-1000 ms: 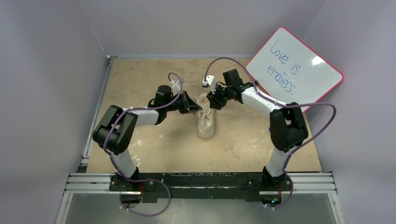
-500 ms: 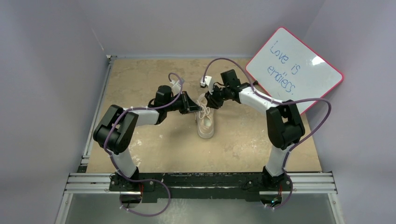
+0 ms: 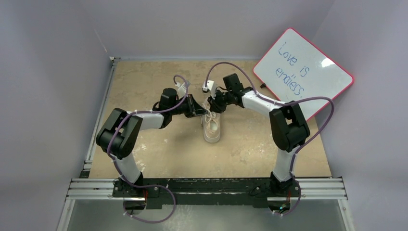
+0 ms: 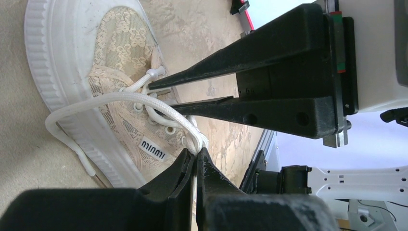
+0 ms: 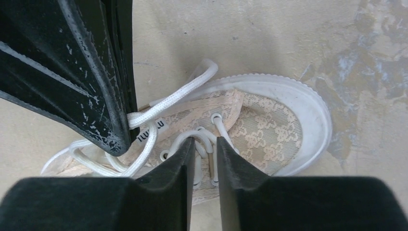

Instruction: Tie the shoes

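Note:
A cream lace-patterned sneaker (image 3: 212, 129) with a pale ribbed sole lies mid-table, toe toward the back wall. My left gripper (image 4: 196, 154) is shut on a white lace (image 4: 139, 97) beside the shoe's eyelets, and the strand curves slackly from its tips across the upper. My right gripper (image 5: 205, 143) hangs over the tongue, its jaws a narrow gap apart. Lace strands and a brown aglet (image 5: 210, 163) show in that gap; I cannot tell whether the pads touch them. In the top view both grippers meet at the shoe's far end (image 3: 210, 108).
A red-framed whiteboard (image 3: 303, 72) with blue writing leans at the back right. Grey walls close the table at the back and left. A metal rail (image 3: 207, 188) carries the arm bases along the near edge.
The right gripper's jaws have narrowed, and its arm has shifted a little left, closer over the shoe. The left gripper has kept its hold on the lace.

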Motion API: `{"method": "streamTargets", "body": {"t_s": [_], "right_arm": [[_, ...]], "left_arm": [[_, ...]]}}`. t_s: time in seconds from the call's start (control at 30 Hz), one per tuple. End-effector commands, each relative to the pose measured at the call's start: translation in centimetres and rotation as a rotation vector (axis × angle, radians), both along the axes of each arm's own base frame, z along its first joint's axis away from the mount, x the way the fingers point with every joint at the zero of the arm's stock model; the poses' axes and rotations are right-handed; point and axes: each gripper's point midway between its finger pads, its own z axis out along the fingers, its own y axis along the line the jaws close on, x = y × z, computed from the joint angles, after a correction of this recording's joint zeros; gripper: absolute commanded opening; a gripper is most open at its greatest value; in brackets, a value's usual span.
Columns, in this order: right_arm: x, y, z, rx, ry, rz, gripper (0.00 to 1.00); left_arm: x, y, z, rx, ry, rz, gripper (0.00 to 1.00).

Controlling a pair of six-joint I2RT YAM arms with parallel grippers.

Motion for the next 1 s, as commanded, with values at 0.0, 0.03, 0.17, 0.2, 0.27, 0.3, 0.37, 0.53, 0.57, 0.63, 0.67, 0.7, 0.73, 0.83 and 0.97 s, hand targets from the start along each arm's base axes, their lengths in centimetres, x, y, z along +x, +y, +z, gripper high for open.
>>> {"method": "streamTargets", "body": {"t_s": [0.0, 0.03, 0.17, 0.2, 0.27, 0.3, 0.37, 0.53, 0.57, 0.63, 0.67, 0.7, 0.73, 0.83, 0.97], "right_arm": [[0.8, 1.1, 1.7, 0.048, -0.049, 0.005, 0.18], [0.9, 1.0, 1.8, 0.047, -0.061, -0.009, 0.12], [1.3, -0.3, 3.3, 0.013, -0.085, -0.089, 0.00], [1.3, -0.7, 4.0, 0.010, -0.090, -0.120, 0.00], [1.4, -1.9, 5.3, -0.004, -0.124, -0.194, 0.00], [1.4, -2.5, 5.8, -0.008, -0.135, -0.241, 0.00], [0.9, -3.6, 6.3, -0.020, -0.128, -0.308, 0.00], [-0.5, -6.3, 5.8, -0.071, -0.085, -0.458, 0.00], [-1.0, -6.7, 5.9, -0.070, -0.078, -0.481, 0.00], [-2.0, -7.5, 5.6, -0.070, -0.056, -0.515, 0.00], [-2.3, -7.9, 5.6, -0.074, -0.054, -0.542, 0.00], [-2.7, -8.5, 5.6, -0.080, -0.052, -0.571, 0.00], [-2.9, -9.0, 5.7, -0.082, -0.051, -0.602, 0.00], [-3.3, -10.3, 5.8, -0.071, -0.035, -0.719, 0.00], [-4.5, -10.0, 6.0, -0.036, -0.018, -0.697, 0.00]], "left_arm": [[0.9, -0.1, 2.2, -0.031, -0.082, -0.013, 0.00], [0.8, -0.1, 2.1, -0.030, -0.081, -0.011, 0.00], [0.7, 0.0, 2.1, -0.028, -0.080, -0.009, 0.00], [0.6, 0.1, 2.1, -0.026, -0.077, -0.007, 0.00], [0.5, 0.1, 1.9, -0.023, -0.061, -0.006, 0.00], [0.5, 0.1, 1.7, -0.024, -0.051, -0.007, 0.00], [0.3, 0.1, 1.3, -0.023, -0.031, -0.008, 0.00], [0.1, 0.4, 1.1, -0.017, -0.017, 0.007, 0.08], [0.1, 0.5, 1.0, -0.006, -0.019, 0.010, 0.13], [0.1, 0.8, 0.8, 0.019, -0.022, 0.017, 0.24], [0.1, 0.9, 0.8, 0.028, -0.023, 0.020, 0.29], [0.0, 1.0, 0.7, 0.041, -0.022, 0.023, 0.32], [0.0, 1.2, 0.7, 0.054, -0.028, 0.025, 0.36], [-0.4, 2.0, 0.7, 0.118, -0.036, 0.035, 0.51], [-0.5, 3.5, 1.2, 0.178, -0.026, 0.095, 0.57]]}}
